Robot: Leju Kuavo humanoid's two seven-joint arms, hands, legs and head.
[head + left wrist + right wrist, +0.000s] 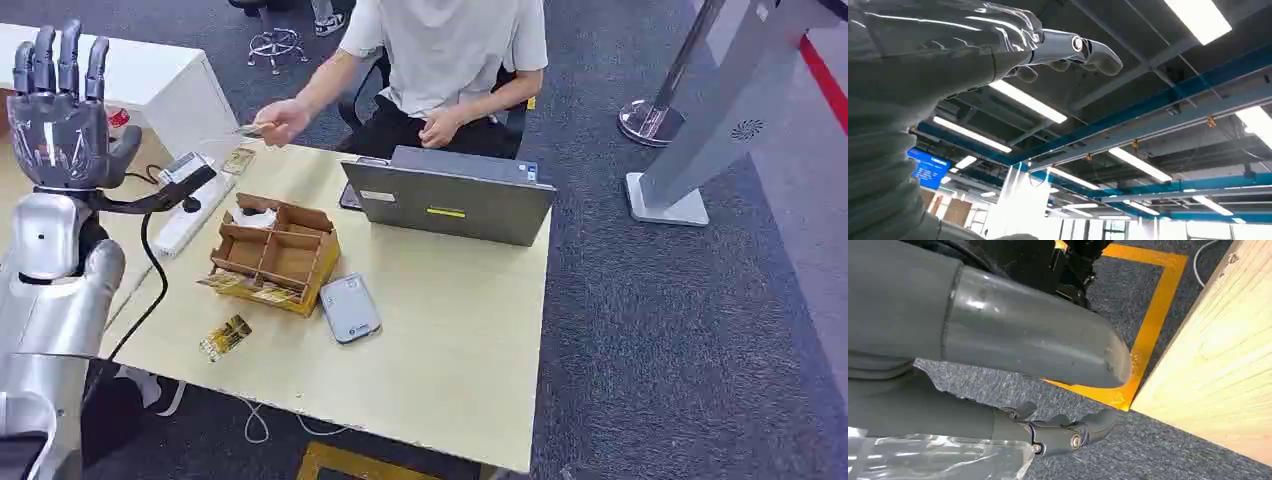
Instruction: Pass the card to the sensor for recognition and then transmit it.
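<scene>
So the whole thing hinges on the gap between the left hand (60, 115) and the card (252, 130) the person (440, 50) is holding out over the far edge of the table (450, 340). The left hand is raised at the left of the head view, fingers pointing straight up and spread apart, nothing in it. The card sits off to that hand's right and a bit farther forward, pinched in the person's hand (283, 122). It's small and seen nearly edge-on, so its long axis is hard to call, though it looks to run roughly toward the robot's left side. The left hand is clearly the nearer one.

The right hand (1063, 432) hangs low beside the table edge, over grey carpet and a strip of yellow floor tape (1148, 335). Its fingers look loosely curled with nothing in them, but how far closed it is can't really be told from that angle.

The black arm (150, 200) with a small device on it, right by the left hand, is that wrist's own camera mount, with a cable trailing down. Stuff in between: a white power strip (190, 222). That's probably what the hand has to clear when reaching across. Further in there's a cardboard divider box (275, 255), and just beside it the grey sensor pad (349, 307), which looks like where the card needs to go. Another card (226, 337) lies flat on the table nearer the robot, and a laptop (450, 200) sits in front of the person.
</scene>
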